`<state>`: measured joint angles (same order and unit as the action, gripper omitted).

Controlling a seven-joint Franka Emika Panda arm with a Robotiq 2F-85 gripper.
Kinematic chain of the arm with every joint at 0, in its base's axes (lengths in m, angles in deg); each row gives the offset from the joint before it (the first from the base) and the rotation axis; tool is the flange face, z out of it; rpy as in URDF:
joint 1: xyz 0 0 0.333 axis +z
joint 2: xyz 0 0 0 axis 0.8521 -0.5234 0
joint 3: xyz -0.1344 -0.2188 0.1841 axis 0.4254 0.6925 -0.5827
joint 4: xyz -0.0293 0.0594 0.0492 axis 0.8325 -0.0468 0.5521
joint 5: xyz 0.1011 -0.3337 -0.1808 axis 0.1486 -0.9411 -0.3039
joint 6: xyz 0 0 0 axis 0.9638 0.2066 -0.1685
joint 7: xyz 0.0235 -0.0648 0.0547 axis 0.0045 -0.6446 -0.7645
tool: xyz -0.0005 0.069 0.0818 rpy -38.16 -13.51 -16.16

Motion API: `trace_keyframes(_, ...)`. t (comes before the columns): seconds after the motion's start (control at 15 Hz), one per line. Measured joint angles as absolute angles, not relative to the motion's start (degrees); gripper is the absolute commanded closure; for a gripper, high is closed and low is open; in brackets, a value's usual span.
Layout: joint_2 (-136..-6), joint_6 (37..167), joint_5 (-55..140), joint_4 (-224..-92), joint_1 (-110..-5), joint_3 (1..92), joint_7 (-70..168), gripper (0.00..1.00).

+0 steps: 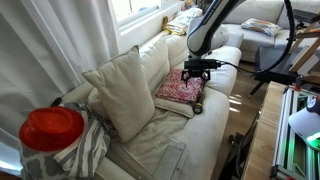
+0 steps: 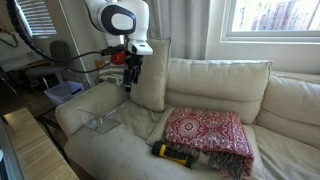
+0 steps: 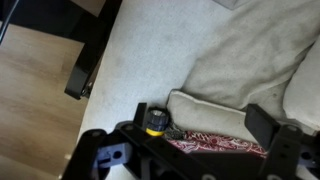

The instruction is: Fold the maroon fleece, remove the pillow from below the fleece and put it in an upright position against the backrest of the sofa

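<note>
The long cream sofa (image 2: 115,152) filled both exterior views, and the backrest of the sofa (image 2: 215,80) was bare behind the task's things. A larger, plumper off-white pillow (image 2: 150,75) leaned upright against it. At about 4 o'clock from that one, the maroon fleece (image 2: 205,132) lay folded into a rectangle. Under it sat the pillow (image 1: 172,102), showing only as a pale edge.

In an exterior view the hand (image 1: 197,72) hovered at about 10 o'clock of the fleece. Its fingers were apart and held nothing, and they were clear of the cloth. A yellow-and-black tool (image 2: 172,152) lay just beside the fleece's front edge, at about 7 o'clock.

Further folding looked like the step in hand, with nothing of the task done yet. To do it well, the hand would probably need to come down on one free edge and pinch only the cloth, not the pillow. It could then carry that edge low across to the opposite side, away from the tool, so the pillow would not drag.
</note>
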<state>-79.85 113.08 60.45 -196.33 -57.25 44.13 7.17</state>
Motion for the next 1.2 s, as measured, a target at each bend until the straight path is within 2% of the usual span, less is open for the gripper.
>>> trace_keyframes(0.4,-92.0,111.2,45.8,-185.8,-49.9,49.3,5.8,0.0)
trace_keyframes(1.2,-111.4,108.9,41.5,-163.0,-50.1,51.4,27.6,0.0)
